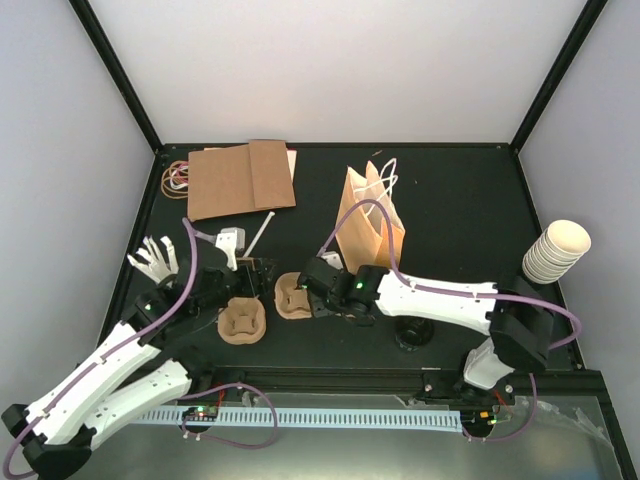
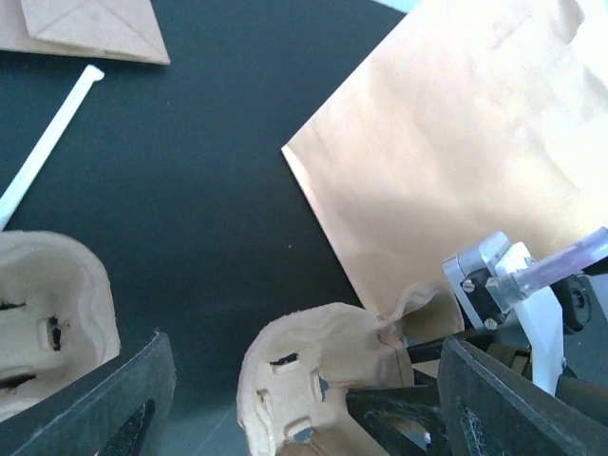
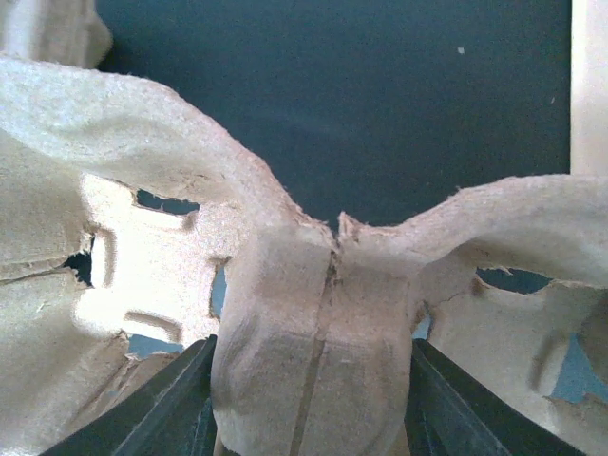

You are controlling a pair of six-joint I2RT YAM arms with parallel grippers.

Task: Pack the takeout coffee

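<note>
Left gripper (image 2: pixel 304 418) cut off by the bottom edge. Tips of right gripper (image 3: pixel 309 418) hidden behind the brown cup tray (image 3: pixel 313 313).

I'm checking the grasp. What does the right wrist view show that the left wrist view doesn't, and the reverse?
Only right wrist: the centre ridge of the pulp tray, split along its seam, pinched between the right fingers. Only left wrist: the left fingers open, holding nothing. Both: that pulp tray, the brown paper bag and the dark table.
</note>
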